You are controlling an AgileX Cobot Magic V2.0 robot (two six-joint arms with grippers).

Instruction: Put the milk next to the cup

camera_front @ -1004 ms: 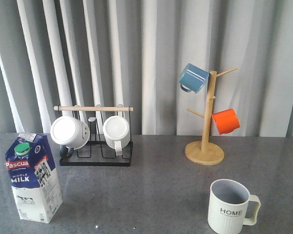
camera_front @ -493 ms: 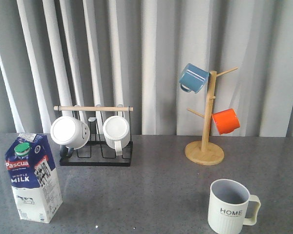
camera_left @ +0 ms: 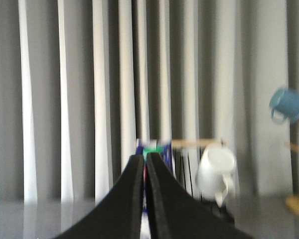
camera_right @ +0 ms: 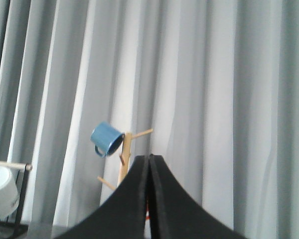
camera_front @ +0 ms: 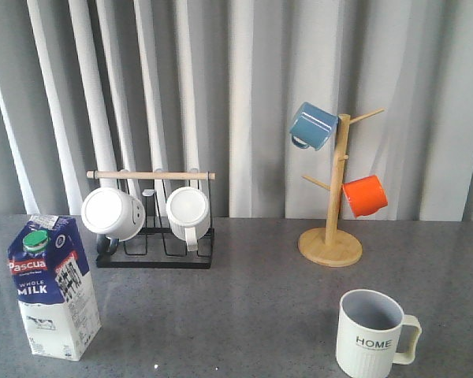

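Note:
The milk [camera_front: 54, 287] is a blue and white carton with a green cap. It stands upright at the front left of the table. The cup [camera_front: 371, 333], cream-white and ribbed with "HOME" on it, stands at the front right, handle to the right. Neither gripper shows in the front view. In the left wrist view my left gripper [camera_left: 144, 157] is shut and empty, with the milk [camera_left: 157, 148] far beyond its tips, mostly hidden. In the right wrist view my right gripper [camera_right: 149, 157] is shut and empty, pointing at the curtain.
A black rack [camera_front: 154, 253] with a wooden bar holds two white mugs [camera_front: 113, 213] at the back left. A wooden mug tree [camera_front: 331, 244] at the back right carries a blue mug [camera_front: 312, 126] and an orange mug [camera_front: 364, 196]. Grey curtains hang behind.

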